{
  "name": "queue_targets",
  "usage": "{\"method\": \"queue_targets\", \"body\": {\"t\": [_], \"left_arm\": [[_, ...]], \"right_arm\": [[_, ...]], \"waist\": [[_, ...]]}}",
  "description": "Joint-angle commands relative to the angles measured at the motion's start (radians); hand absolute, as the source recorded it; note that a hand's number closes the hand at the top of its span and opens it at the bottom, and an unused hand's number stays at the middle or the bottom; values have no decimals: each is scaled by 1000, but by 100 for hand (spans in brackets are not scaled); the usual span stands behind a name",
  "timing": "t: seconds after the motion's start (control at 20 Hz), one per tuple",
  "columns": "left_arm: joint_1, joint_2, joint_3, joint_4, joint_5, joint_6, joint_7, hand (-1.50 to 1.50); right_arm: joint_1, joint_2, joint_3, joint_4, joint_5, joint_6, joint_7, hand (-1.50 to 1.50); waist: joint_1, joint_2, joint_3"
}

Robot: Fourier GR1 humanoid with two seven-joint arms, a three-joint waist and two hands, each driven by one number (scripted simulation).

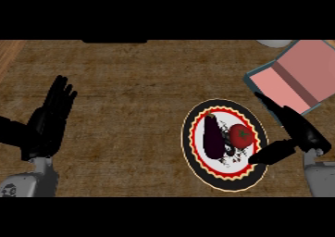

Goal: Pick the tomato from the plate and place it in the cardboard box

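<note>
The round red tomato [242, 135] was left unlifted on the red-rimmed round plate [189, 143], the black right hand [303, 134] held open-fingered beside it, the pink cardboard box [300, 76] unreached.

A kitchen: tomato [241, 135] on plate [190, 135], brown counter [129, 115].

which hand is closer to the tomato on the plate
Right. The right hand sits just right of the tomato, open, at the rim of the plate. The left hand rests open far off at the view's left.
</note>
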Motion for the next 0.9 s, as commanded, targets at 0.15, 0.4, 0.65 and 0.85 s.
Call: {"method": "queue_targets", "body": {"t": [0.15, 0.4, 0.65, 0.85], "left_arm": [[-7, 13, 48, 25, 19, -38, 2, 0], [55, 21, 49, -46, 30, -72, 3, 0], [17, -23, 20, -51, -15, -12, 40, 0], [-5, -37, 15, -44, -21, -10, 48, 0]], "right_arm": [[-42, 22, -25, 152, 78, -14, -116, -150], [35, 60, 0, 4, 67, 33, -28, -150], [-43, 119, 19, 144, 145, -36, -78, -150], [20, 82, -23, 132, 129, 9, -130, -150]], "waist": [[1, 1, 0], [0, -1, 0], [3, 0, 0], [-1, 0, 0]]}}
